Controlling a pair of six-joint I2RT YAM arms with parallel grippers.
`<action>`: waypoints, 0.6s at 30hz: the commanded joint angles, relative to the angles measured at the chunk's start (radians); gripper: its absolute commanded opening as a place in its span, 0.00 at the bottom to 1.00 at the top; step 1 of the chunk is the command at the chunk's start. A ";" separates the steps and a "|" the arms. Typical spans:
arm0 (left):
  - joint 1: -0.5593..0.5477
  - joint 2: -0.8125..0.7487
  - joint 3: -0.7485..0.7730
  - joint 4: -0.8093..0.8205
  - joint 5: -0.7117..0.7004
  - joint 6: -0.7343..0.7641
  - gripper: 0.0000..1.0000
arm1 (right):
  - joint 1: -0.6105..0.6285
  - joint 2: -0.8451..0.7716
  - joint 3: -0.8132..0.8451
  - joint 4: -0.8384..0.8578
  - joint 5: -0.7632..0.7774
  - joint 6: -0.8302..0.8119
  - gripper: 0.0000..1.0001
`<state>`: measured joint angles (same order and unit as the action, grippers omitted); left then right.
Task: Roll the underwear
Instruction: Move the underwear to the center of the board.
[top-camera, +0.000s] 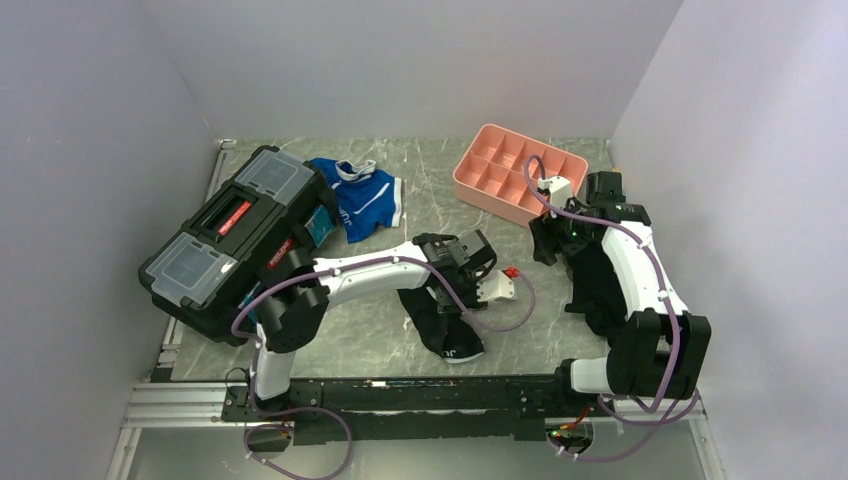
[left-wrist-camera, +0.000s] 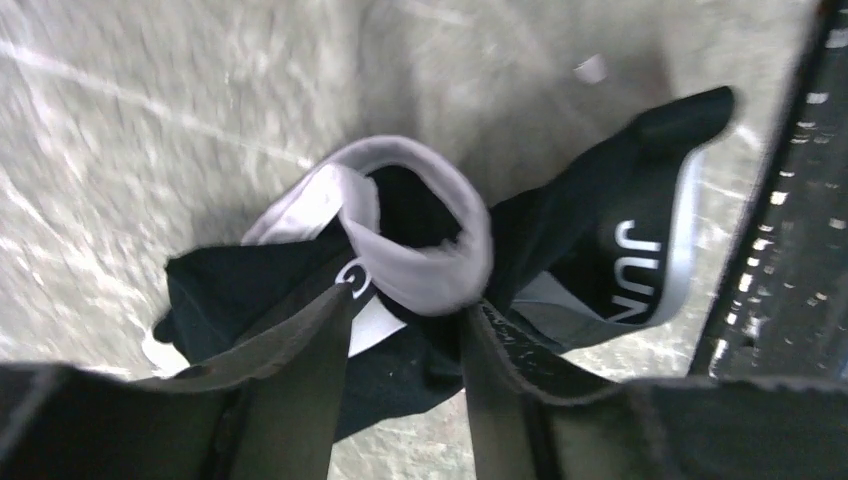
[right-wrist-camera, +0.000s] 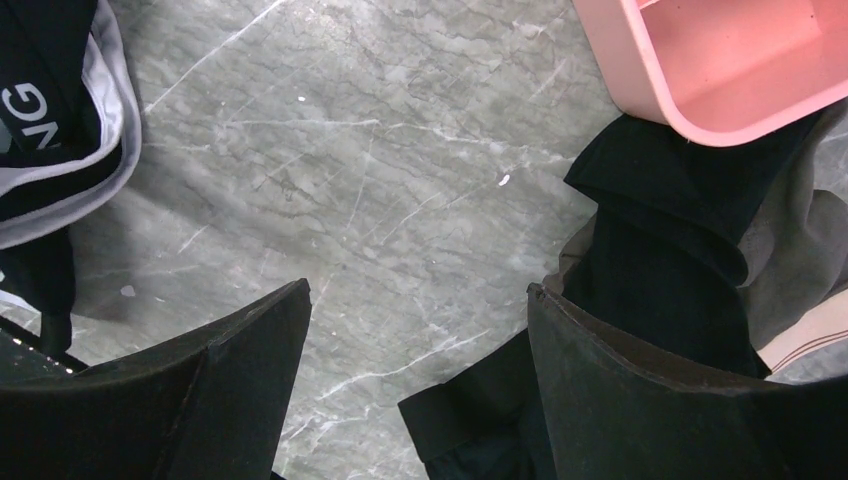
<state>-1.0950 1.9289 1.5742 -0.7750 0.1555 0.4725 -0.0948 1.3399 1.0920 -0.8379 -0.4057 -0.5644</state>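
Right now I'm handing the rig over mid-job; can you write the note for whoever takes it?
Left gripper: fingers partly apart at the curled white waistband; grip unclear.
Right gripper: open, empty, over bare table.
The underwear lies crumpled near the front edge, under the left arm, clear of the pink tray.
Done: waistband curled over.
Left: the roll itself; no tidy roll yet.
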 joint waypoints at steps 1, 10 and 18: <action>0.034 -0.014 -0.045 0.059 -0.196 -0.049 0.55 | -0.001 -0.023 -0.007 0.000 -0.027 0.006 0.81; 0.239 -0.225 -0.170 0.163 -0.170 -0.077 0.68 | -0.003 0.016 -0.009 0.024 -0.083 0.014 0.81; 0.417 -0.263 -0.163 0.143 0.022 -0.092 0.71 | -0.001 0.066 -0.002 0.030 -0.128 0.009 0.81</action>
<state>-0.7158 1.6817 1.4002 -0.6525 0.0753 0.4019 -0.0948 1.3949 1.0836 -0.8360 -0.4793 -0.5632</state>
